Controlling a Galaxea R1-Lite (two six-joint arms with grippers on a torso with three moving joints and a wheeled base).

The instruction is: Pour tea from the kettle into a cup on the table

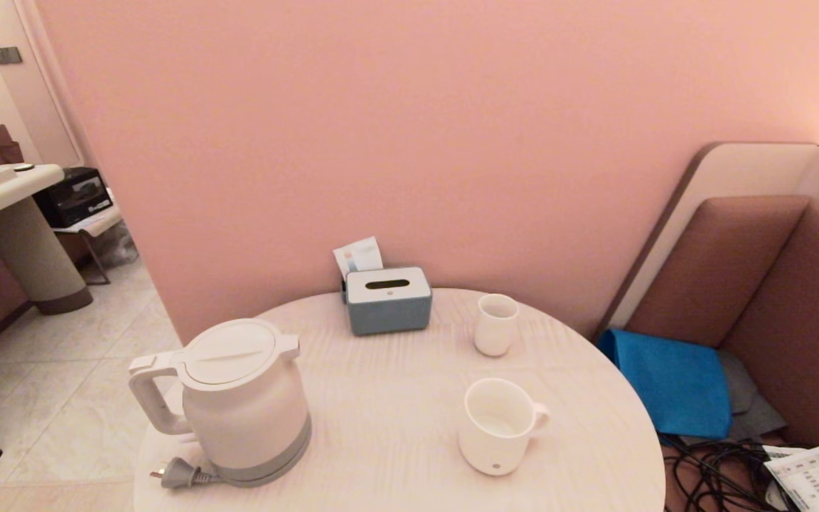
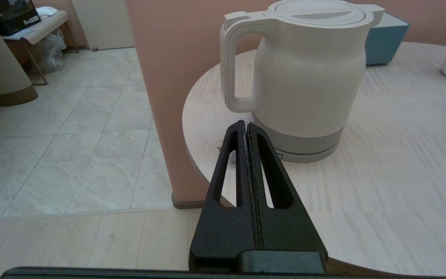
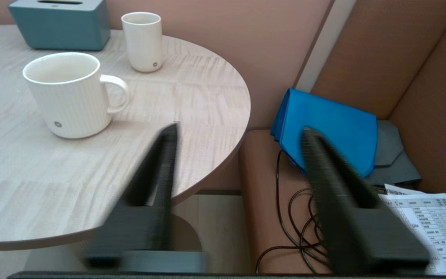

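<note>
The white kettle (image 1: 242, 398) stands on its grey base at the front left of the round table (image 1: 395, 398), handle pointing left, plug (image 1: 180, 472) lying beside it. The wide white cup (image 1: 498, 424) with a side handle stands at the front right and looks empty. No tea shows. Neither gripper appears in the head view. My left gripper (image 2: 245, 124) is shut and empty, just short of the kettle (image 2: 308, 77) below its handle. My right gripper (image 3: 239, 131) is open and empty at the table's right edge, with the cup (image 3: 70, 95) off to one side.
A smaller handleless white cup (image 1: 495, 323) and a grey-blue tissue box (image 1: 387, 299) stand at the back of the table. A padded bench to the right holds a blue cloth (image 1: 676, 380), black cables (image 1: 719, 473) and a printed sheet (image 1: 811, 476). Tiled floor lies to the left.
</note>
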